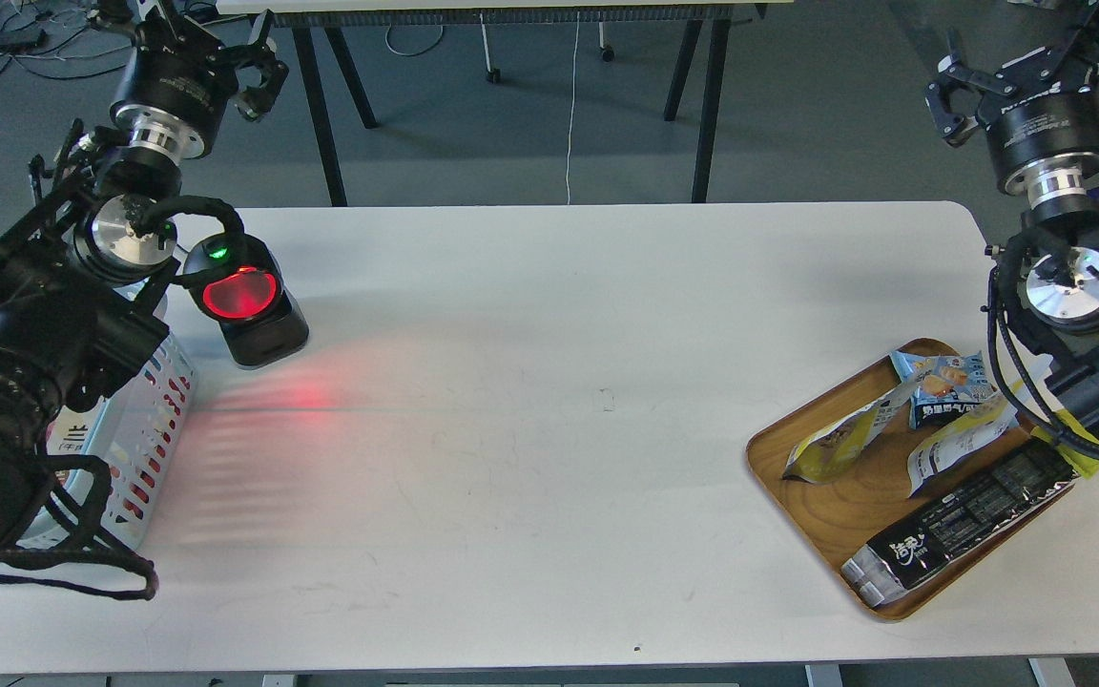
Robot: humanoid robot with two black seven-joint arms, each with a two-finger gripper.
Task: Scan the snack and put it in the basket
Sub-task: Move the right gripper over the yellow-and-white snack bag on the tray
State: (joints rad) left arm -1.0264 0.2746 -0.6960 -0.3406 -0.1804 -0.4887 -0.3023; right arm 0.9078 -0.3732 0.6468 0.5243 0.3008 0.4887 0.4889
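Note:
Two yellow-and-white snack pouches lie on a brown wooden tray [826, 515] at the table's right: one [840, 441] on its side, the other [962, 437] showing its grey-white back, partly under my right arm. The light blue basket [151, 420] stands at the left table edge, mostly hidden behind my left arm. My left gripper [268, 72] hangs high over the far left, beyond the table, open and empty. My right gripper [945, 95] is raised at the far right, above and behind the tray, open and empty.
A black barcode scanner [249, 305] with a glowing red window stands beside the basket and casts red light on the table. On the tray there are also a small blue packet [941, 382] and a long black packet [964, 525]. Table legs and cables lie beyond the far edge.

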